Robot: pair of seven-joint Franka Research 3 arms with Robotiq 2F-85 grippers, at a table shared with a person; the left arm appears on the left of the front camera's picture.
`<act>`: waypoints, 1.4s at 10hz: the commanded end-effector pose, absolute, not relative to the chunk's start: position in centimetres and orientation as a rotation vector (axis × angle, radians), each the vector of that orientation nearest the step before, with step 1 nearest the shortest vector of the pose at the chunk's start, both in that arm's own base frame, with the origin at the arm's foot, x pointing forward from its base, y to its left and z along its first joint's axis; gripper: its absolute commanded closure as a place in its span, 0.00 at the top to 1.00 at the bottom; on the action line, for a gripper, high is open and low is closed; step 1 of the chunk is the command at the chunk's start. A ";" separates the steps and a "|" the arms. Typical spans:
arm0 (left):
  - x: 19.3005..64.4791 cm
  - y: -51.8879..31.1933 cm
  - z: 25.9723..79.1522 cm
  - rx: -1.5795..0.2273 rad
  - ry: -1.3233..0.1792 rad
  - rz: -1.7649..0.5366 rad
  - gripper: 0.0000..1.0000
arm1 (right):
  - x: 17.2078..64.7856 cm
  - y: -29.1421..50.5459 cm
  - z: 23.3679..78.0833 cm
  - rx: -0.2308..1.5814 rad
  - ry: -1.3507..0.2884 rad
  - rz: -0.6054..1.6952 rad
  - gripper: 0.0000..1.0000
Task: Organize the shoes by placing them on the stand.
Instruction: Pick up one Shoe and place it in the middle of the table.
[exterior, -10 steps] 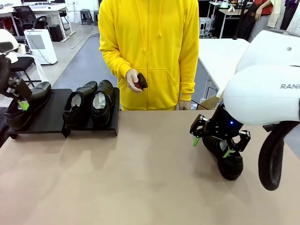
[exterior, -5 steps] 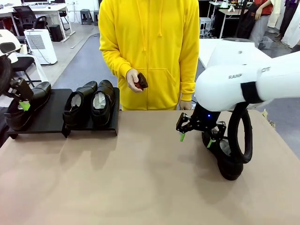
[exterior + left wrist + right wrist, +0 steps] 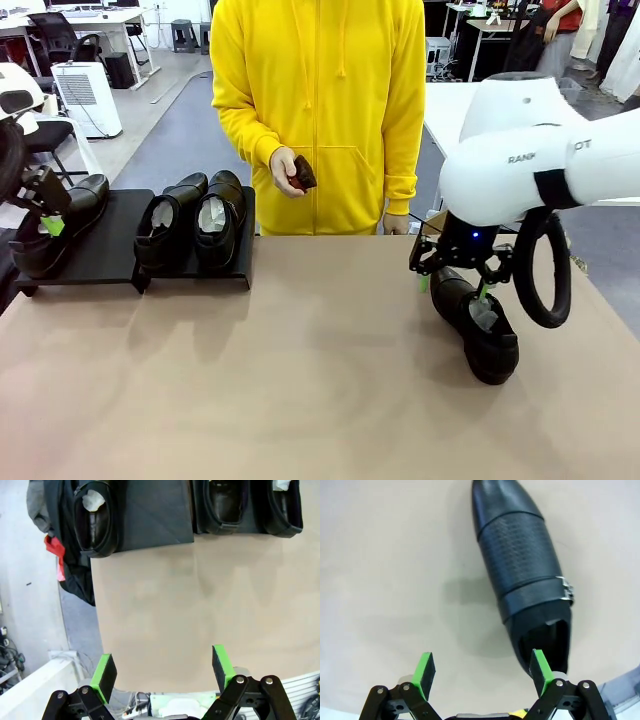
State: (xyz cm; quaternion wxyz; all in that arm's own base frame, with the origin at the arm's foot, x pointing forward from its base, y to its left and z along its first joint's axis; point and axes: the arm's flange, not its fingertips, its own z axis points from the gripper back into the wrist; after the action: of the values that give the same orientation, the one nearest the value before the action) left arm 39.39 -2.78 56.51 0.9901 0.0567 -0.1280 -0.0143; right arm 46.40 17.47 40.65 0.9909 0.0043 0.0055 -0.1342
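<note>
Three shoes (image 3: 196, 217) sit on the stand (image 3: 110, 245) at the left of the front view: two side by side on the right panel, a third (image 3: 55, 225) on the left panel, its heel half hidden behind the left gripper (image 3: 45, 205). In the left wrist view these shoes run along the top edge of the frame and are cut off there; the leftmost (image 3: 95, 517) shows only its heel and opening, with pale paper inside.

The fourth shoe (image 3: 478, 325) lies on the table (image 3: 300, 380) at right centre of the front view, well apart from the stand. In the right wrist view it (image 3: 525, 570) runs from upper centre down to lower right, toe uppermost; its opening is dark and the stuffing hard to make out.

The right gripper (image 3: 452, 283) hangs over that shoe's heel end, fingers wide, closed on nothing. The left gripper's fingers (image 3: 104, 672) also stand wide and empty.

A person's hand (image 3: 283, 172) at upper centre holds a small dark object (image 3: 303, 174), mostly covered.
</note>
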 end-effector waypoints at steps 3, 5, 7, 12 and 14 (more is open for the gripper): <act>39.2 -2.7 56.5 0.102 -0.263 -0.029 0.98 | 45.6 15.8 38.2 -0.017 0.078 -0.215 1.00; 39.2 -2.7 56.5 0.102 -0.263 -0.029 0.98 | 45.9 15.4 36.1 0.025 0.103 -0.162 1.00; 39.2 -2.7 56.5 0.102 -0.263 -0.029 0.98 | 46.3 15.2 34.9 0.050 0.065 -0.088 1.00; 39.2 -2.7 56.5 0.102 -0.263 -0.029 0.98 | 46.2 15.4 33.8 0.031 0.087 0.041 0.43; 39.2 -2.7 56.5 0.102 -0.263 -0.029 0.98 | 45.9 15.2 34.3 0.034 0.075 0.042 0.04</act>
State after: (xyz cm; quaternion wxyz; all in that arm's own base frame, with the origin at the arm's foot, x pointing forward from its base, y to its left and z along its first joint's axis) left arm 39.38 -2.78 56.51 0.9900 0.0567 -0.1280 -0.0143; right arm 46.40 15.80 33.88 0.9990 0.0075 0.0430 0.0099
